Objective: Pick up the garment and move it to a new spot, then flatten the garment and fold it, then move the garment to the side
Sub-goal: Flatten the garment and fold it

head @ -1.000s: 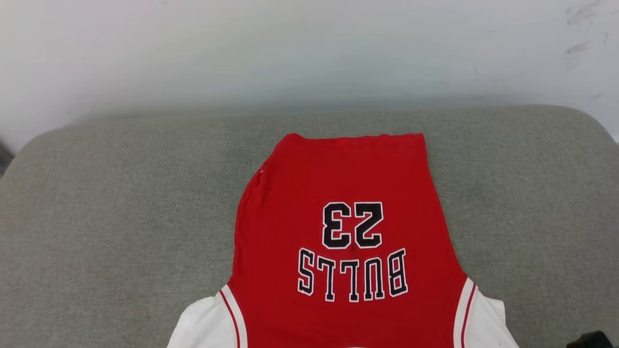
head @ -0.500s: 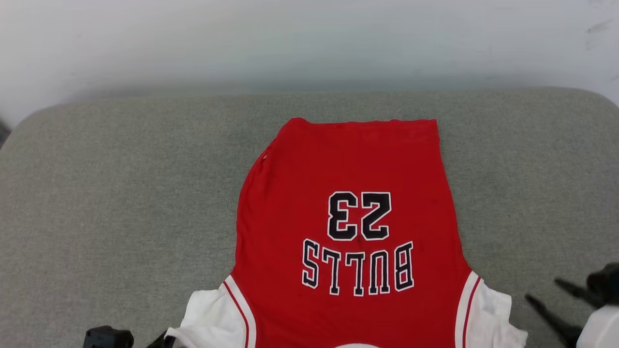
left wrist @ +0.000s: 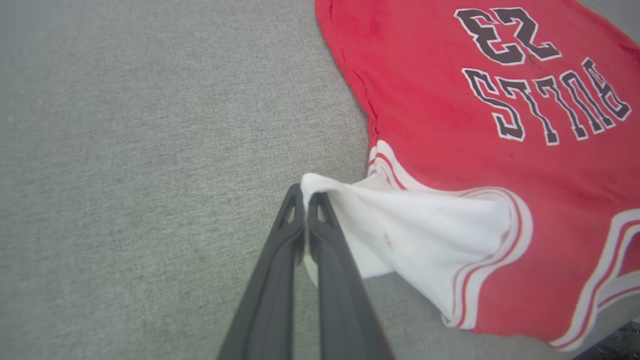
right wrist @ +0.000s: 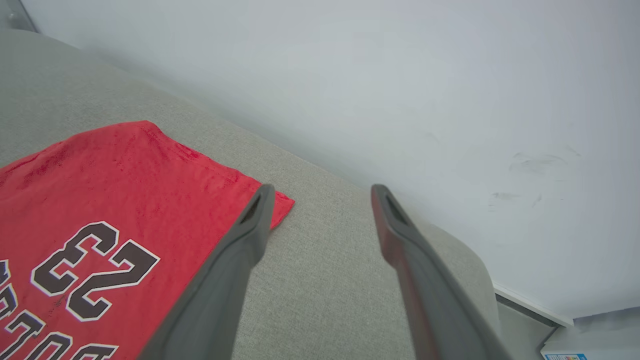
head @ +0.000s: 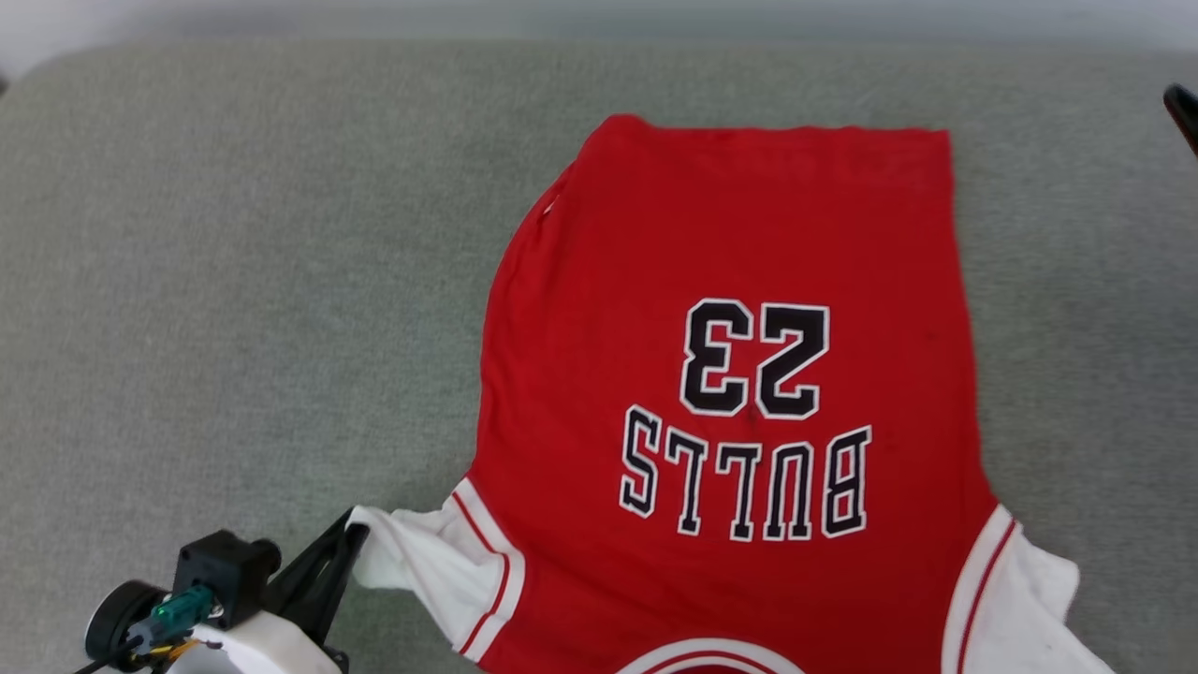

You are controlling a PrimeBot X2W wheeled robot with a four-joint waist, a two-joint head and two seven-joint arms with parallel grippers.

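The garment [head: 730, 234] lies spread on the grey cushion with its red body away from me and the black "BULLS 23" lettering upside down. My left gripper [head: 348, 538] sits at the lower left, shut on the tip of the garment's white left sleeve. In the left wrist view its closed fingers [left wrist: 305, 195] pinch the sleeve [left wrist: 410, 235], which is lifted and stretched off the cushion. My right gripper [right wrist: 322, 192] is open and empty, hovering over the cushion just past the garment's far right hem corner [right wrist: 280, 202]. One dark fingertip [head: 1184, 108] shows at the right edge.
The grey upholstered cushion [head: 234, 281] has wide bare room to the garment's left. A white wall [right wrist: 400, 75] rises behind its rounded far edge. Past the cushion's right end, low down, lies a pale box [right wrist: 570, 350].
The head camera has tilted down and closer. The right gripper opened and went from beside the right sleeve to the far right hem. The left gripper came into view, pulling the left sleeve outward.
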